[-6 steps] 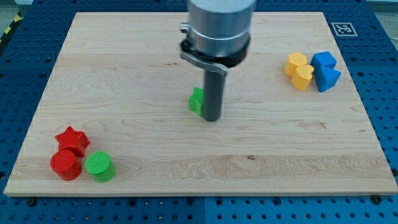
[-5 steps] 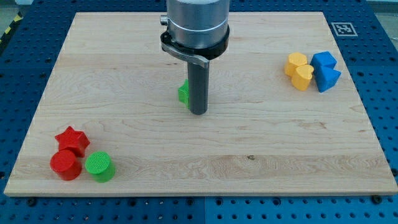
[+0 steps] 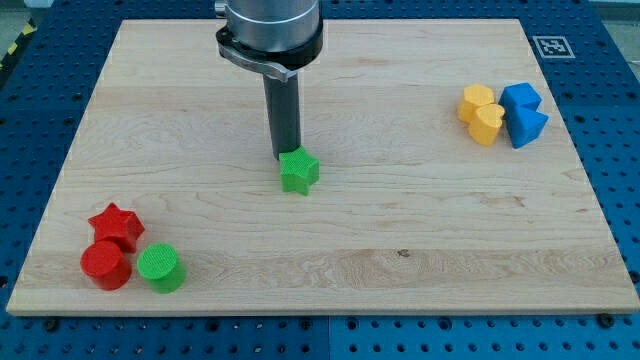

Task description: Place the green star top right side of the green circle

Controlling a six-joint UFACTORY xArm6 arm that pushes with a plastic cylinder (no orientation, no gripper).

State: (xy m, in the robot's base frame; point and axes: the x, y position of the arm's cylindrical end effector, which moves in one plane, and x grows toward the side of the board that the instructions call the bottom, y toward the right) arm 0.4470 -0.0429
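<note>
The counter (image 3: pixel 420 250) carries all the blocks. My rod has no jaws, only my tip (image 3: pixel 287 156), touching the top edge of the green star (image 3: pixel 299 172) near the middle. The green circle (image 3: pixel 160 268) sits well apart at the view's bottom left, beside a red circle (image 3: pixel 105 265) and red star (image 3: pixel 116 224).

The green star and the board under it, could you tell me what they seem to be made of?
The green star looks like matte moulded or printed plastic: even, saturated colour with no grain or shine. The board looks like pale unvarnished wood, with long grain lines and a small dark knot. My tip stands just behind the star.
</note>
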